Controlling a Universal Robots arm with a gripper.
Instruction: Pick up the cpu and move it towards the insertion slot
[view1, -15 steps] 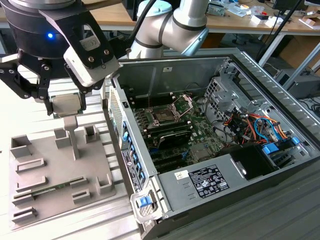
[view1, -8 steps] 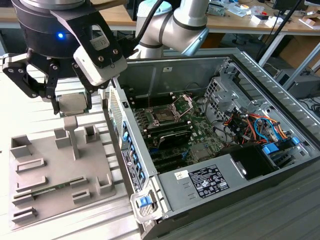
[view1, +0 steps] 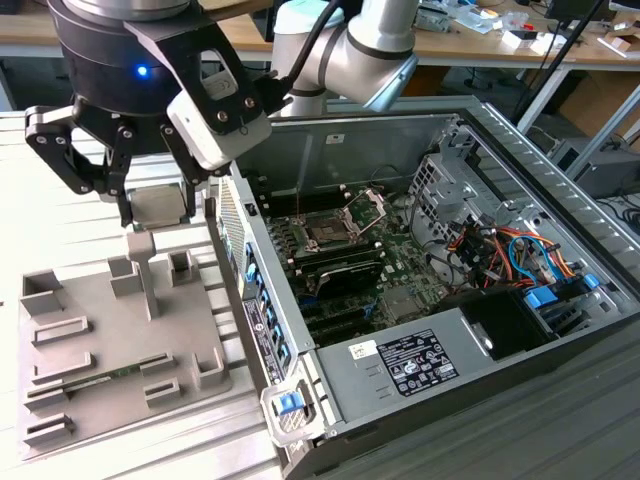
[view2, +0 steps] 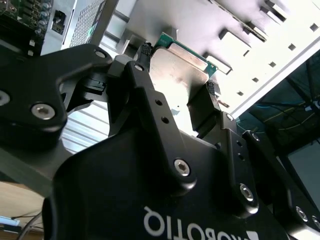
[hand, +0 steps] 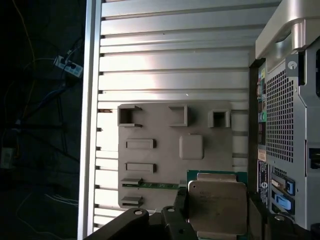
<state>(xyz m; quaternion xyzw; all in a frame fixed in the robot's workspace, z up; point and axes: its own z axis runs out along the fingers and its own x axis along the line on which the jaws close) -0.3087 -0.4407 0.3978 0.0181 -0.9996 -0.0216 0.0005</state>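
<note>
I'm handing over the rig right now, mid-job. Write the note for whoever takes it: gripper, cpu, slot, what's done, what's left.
Gripper: shut on the cpu, gripping two opposite edges.
Where: held in the air above the grey tray, on the exterior view's left of the open computer case.
Insertion slot: on the board inside the case; its bracket looks raised.
Done: cpu is lifted off the tray.
Left: cpu is not yet at the slot; the case's side wall stands between them.

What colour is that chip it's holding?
The cpu is silvery with a green rim, clearest in the first wrist view.
</note>
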